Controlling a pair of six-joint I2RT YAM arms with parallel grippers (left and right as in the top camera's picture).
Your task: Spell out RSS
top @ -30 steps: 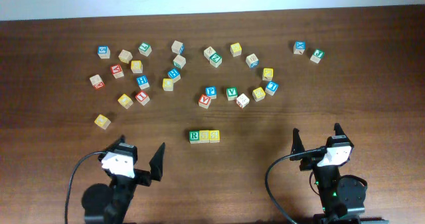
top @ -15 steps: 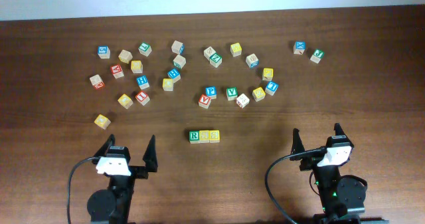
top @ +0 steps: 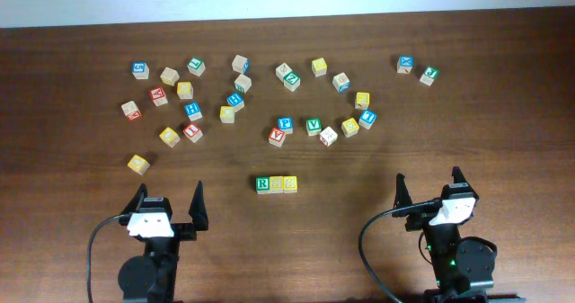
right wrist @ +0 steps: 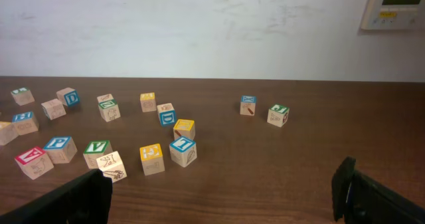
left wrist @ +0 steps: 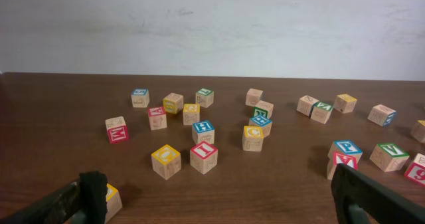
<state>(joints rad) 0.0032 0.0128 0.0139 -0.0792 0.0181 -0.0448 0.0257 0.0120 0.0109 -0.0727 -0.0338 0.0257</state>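
A row of three blocks lies at the table's middle front: a green R block (top: 262, 184), then a yellow S block (top: 277, 184) and another yellow S block (top: 290, 184), touching side by side. My left gripper (top: 167, 196) is open and empty at the front left, well left of the row. My right gripper (top: 429, 186) is open and empty at the front right. In the left wrist view the left gripper (left wrist: 219, 197) spans bare table. In the right wrist view the right gripper (right wrist: 222, 194) holds nothing.
Several loose letter blocks lie scattered across the far half of the table. A lone yellow block (top: 138, 164) sits just ahead of the left gripper, by its left finger in the wrist view (left wrist: 111, 199). Red and blue blocks (top: 281, 129) lie behind the row.
The left arm has swung left and straightened, its gripper now pointing straight ahead away from the row. The right arm and the blocks have not moved.
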